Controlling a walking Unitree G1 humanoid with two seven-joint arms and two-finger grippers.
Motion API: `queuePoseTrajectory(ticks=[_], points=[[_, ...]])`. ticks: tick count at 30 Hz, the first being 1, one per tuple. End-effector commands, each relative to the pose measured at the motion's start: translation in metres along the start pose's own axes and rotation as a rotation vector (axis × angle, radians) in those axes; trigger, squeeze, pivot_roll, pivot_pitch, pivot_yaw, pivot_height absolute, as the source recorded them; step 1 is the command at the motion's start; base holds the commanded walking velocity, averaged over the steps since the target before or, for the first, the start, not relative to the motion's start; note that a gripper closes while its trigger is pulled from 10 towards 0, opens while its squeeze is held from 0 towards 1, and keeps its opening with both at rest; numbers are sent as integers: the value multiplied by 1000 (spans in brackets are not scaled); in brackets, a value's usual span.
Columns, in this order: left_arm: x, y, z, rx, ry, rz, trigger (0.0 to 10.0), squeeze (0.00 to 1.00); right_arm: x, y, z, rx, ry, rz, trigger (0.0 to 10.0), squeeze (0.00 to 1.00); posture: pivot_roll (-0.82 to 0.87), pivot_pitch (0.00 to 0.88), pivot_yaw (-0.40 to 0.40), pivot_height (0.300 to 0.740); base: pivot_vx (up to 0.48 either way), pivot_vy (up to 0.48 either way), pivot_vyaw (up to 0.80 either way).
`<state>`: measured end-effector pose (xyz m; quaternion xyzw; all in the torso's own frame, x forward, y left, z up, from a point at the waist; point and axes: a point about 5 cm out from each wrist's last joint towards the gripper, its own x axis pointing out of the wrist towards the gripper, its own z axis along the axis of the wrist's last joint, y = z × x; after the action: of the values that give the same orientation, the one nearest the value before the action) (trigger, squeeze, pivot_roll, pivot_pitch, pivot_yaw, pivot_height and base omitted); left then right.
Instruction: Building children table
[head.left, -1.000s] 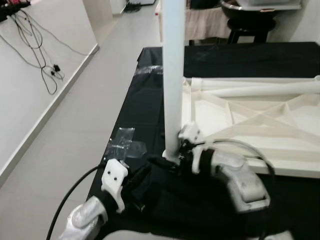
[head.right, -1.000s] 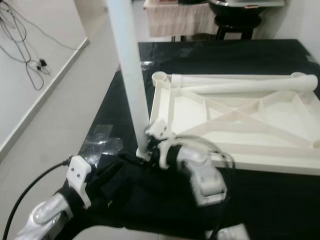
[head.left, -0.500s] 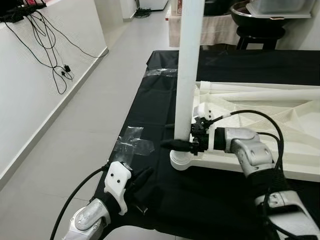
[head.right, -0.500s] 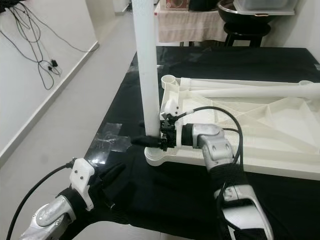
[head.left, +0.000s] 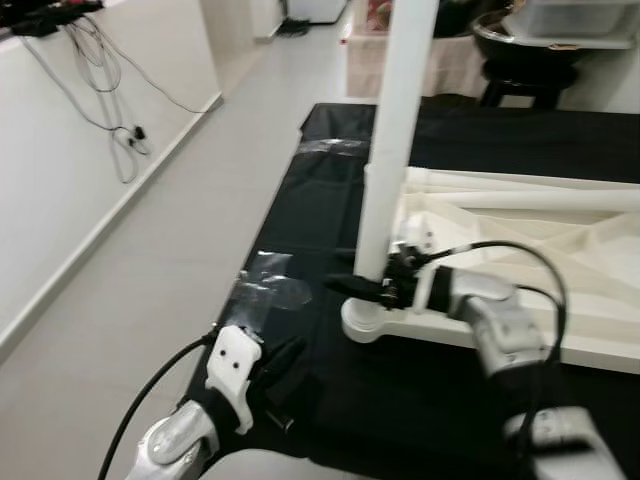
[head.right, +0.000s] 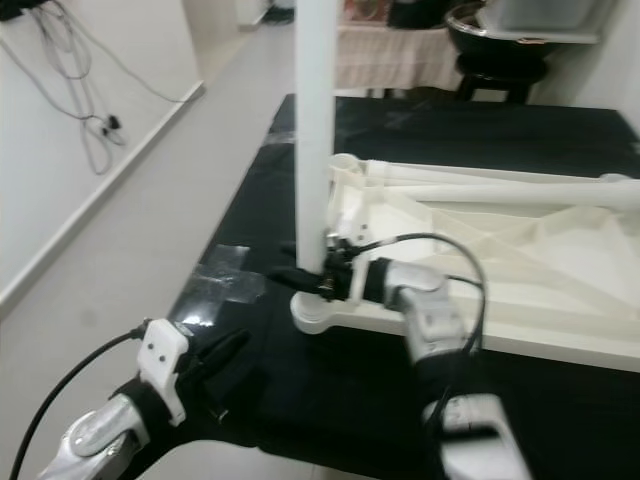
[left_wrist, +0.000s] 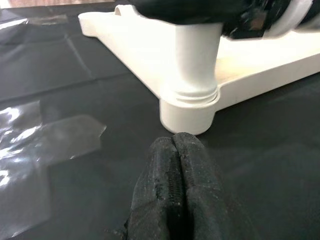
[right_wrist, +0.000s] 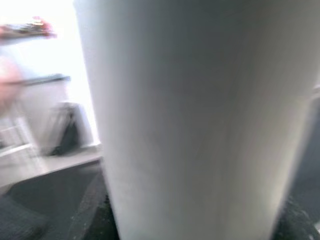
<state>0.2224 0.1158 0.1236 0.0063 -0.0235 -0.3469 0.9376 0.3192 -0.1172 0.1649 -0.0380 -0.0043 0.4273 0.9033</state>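
Note:
A long white table leg (head.left: 393, 150) stands upright in the corner socket (head.left: 368, 322) of the white table top (head.left: 520, 250), which lies upside down on black cloth. My right gripper (head.left: 352, 286) is shut on the leg just above the socket, and one black finger pokes out past it. Close up in the right wrist view, the leg (right_wrist: 195, 125) sits between dark fingers. My left gripper (head.left: 285, 368) hovers low over the cloth in front of that corner. Its fingers (left_wrist: 170, 165) are shut together, holding nothing, just short of the socket (left_wrist: 187, 115).
A second white leg (head.left: 540, 200) lies across the upturned top. Clear tape pieces (head.left: 270, 292) stick to the black cloth (head.left: 310, 210) left of the corner. Grey floor (head.left: 130, 270) runs along the left, with cables (head.left: 100, 60) on the wall. A dark stool (head.left: 530, 70) stands behind.
The head view has shifted and pulled back. My right arm has moved only a little, its gripper staying at the leg's foot. The left gripper holds about the same place.

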Motion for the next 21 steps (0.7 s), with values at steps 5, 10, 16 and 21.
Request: queuePoseTrajectory(ticks=[5,10,16,21], points=[[-4,7,-2,-6,21,-2,10000,0,-8,17,-33,54,130,-350,0,0,-42,151,66,740,0,0,0],[-3,9,-2,-3,19,6,10000,0,-2,19,-34,57,135,-289,980,0,-44,143,55,740,0,0,0],[-2,10,-2,6,11,32,10000,0,5,24,-17,89,36,-28,10000,1000,-35,132,50,740,0,0,0],[-1,9,-2,6,12,26,10000,0,4,10,4,27,14,164,10000,737,-32,128,49,740,0,0,0]])
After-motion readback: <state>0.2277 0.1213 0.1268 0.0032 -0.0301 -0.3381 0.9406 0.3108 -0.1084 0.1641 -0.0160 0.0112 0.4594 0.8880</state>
